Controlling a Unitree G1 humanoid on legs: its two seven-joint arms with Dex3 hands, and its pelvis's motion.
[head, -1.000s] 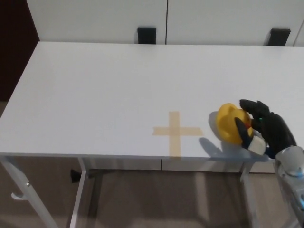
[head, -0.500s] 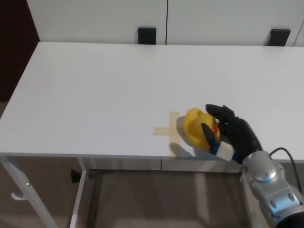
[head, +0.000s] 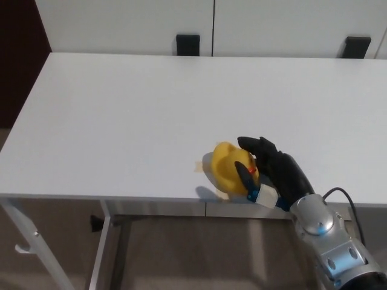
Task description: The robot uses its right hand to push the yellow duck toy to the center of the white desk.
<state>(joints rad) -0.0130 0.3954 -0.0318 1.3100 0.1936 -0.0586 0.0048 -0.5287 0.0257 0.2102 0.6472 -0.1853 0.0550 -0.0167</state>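
The duck point(head: 228, 167) sits on the desk point(head: 121, 109) close to its near edge, a little right of the middle. The right hand point(head: 272, 171) lies just to the duck's right, touching it, with its forearm point(head: 329, 244) running off the near right corner. Two brackets point(head: 188, 44) stand behind the desk's far edge.

We count one yellow duck toy point(head: 228, 167), one white desk point(head: 133, 109), one robot hand in view, the right hand point(head: 273, 171), on one silver forearm point(head: 326, 241); one tape mark point(head: 198, 167) peeking out beside the duck; two black brackets point(head: 188, 44) at the desk's far edge; two white cabinet panels point(head: 121, 24) behind; one black cable point(head: 344, 196)
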